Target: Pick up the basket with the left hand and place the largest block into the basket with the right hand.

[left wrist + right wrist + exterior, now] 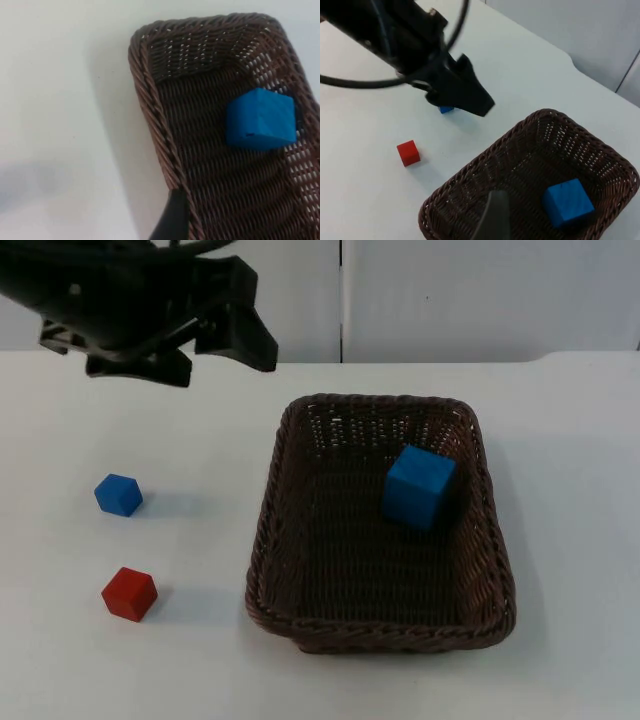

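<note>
With the large blue block already lying inside the basket on the surface, the released left end effector, hovering off the basket's far-left corner, should simply retreat clear without nudging the rim.

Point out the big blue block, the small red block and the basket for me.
big blue block (418, 486): top view, its front face.
small red block (129, 594): top view, its middle.
basket (262, 540): top view, the woven rim on its left side.

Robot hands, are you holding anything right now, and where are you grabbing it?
Nothing is held. The left gripper hangs open above the table, apart from the basket. The big blue block lies inside the basket.
</note>
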